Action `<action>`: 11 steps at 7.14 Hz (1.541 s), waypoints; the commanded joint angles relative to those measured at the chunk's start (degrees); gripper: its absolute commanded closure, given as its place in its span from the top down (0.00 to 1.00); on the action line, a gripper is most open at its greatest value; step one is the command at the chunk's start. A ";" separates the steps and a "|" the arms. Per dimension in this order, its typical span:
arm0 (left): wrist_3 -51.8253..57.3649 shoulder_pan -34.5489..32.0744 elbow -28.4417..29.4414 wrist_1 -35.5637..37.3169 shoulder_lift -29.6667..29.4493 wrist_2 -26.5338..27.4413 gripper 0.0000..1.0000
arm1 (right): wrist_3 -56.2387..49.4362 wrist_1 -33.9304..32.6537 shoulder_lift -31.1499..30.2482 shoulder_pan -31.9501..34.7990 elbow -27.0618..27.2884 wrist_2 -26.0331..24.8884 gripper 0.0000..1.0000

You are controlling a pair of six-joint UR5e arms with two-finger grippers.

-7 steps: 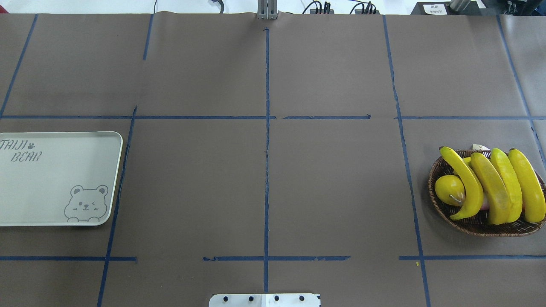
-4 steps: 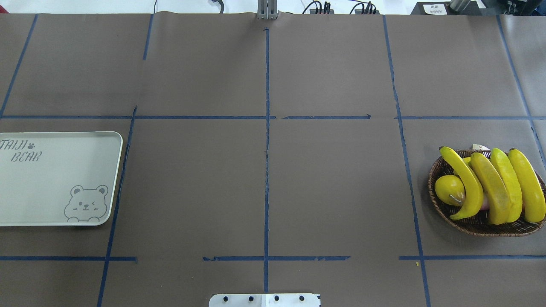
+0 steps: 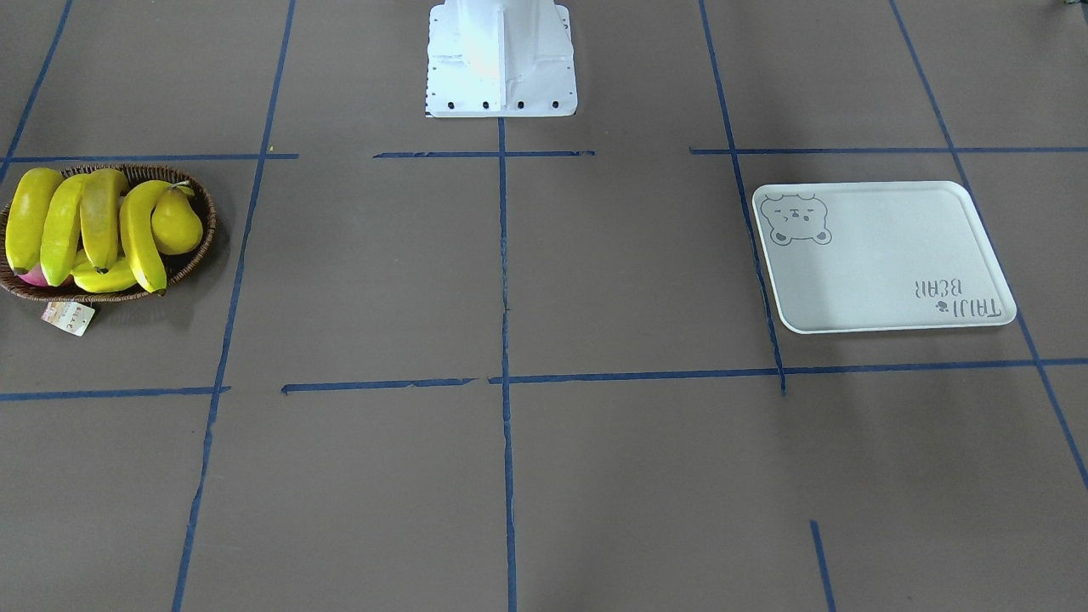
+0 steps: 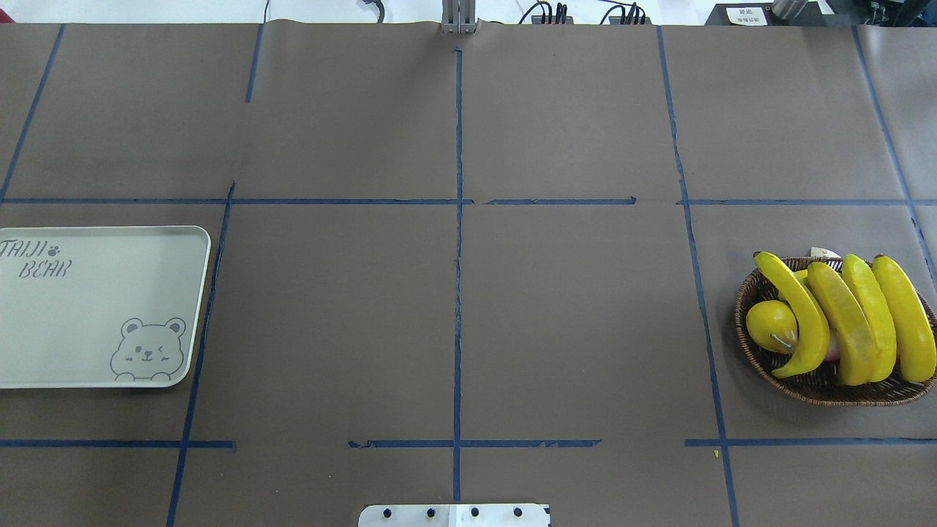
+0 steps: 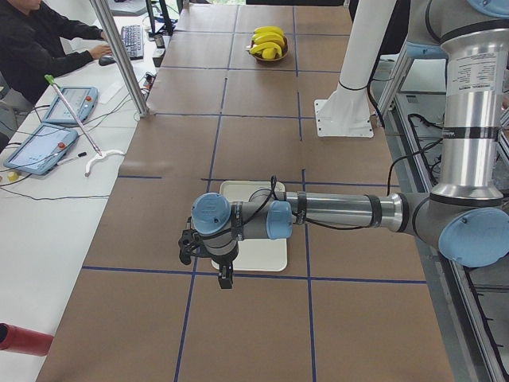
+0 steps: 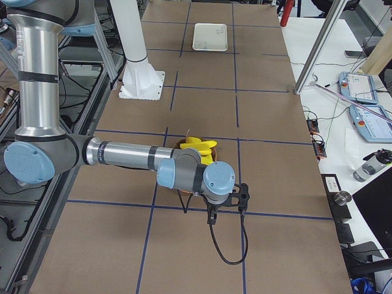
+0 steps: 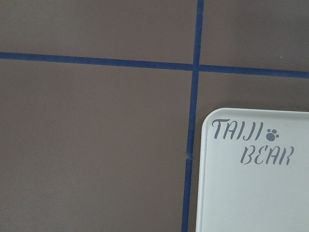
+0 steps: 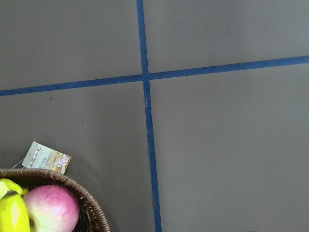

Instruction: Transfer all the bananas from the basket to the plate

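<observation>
Four yellow bananas (image 4: 849, 326) lie side by side in a brown wicker basket (image 4: 834, 394) at the right of the overhead view; they also show in the front view (image 3: 98, 221). The off-white bear plate (image 4: 95, 307) lies empty at the far left, also in the front view (image 3: 884, 263) and the left wrist view (image 7: 256, 193). My left gripper (image 5: 225, 277) hangs above the table next to the plate. My right gripper (image 6: 211, 217) hangs beside the basket. Both show only in the side views, and both are wide open.
A yellow pear (image 4: 770, 326) and a pink apple (image 8: 53, 208) share the basket, and a paper tag (image 8: 46, 157) lies by its rim. The robot's white base (image 3: 501, 59) stands at the table's near edge. An operator (image 5: 40, 48) sits along the far side.
</observation>
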 commanded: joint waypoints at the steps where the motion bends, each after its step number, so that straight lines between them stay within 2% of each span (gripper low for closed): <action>1: 0.00 0.00 0.00 0.00 0.00 -0.04 1.00 | 0.00 0.00 0.00 -0.04 0.09 0.09 1.00; 7: -0.09 -0.08 -0.08 0.00 -0.09 -0.04 1.00 | -0.27 0.09 0.18 -0.13 0.17 0.09 1.00; 9: -0.09 -0.08 -0.17 0.00 -0.17 0.05 1.00 | -0.09 -0.09 0.26 -0.13 2.01 0.18 1.00; 10: -0.09 -0.08 -0.35 0.00 -0.17 -0.04 1.00 | 0.00 -0.43 0.79 -2.39 2.80 -0.87 1.00; 11: -0.09 -0.08 -0.43 0.00 -0.17 -0.04 1.00 | 0.00 -0.35 3.66 -3.02 2.99 -4.97 1.00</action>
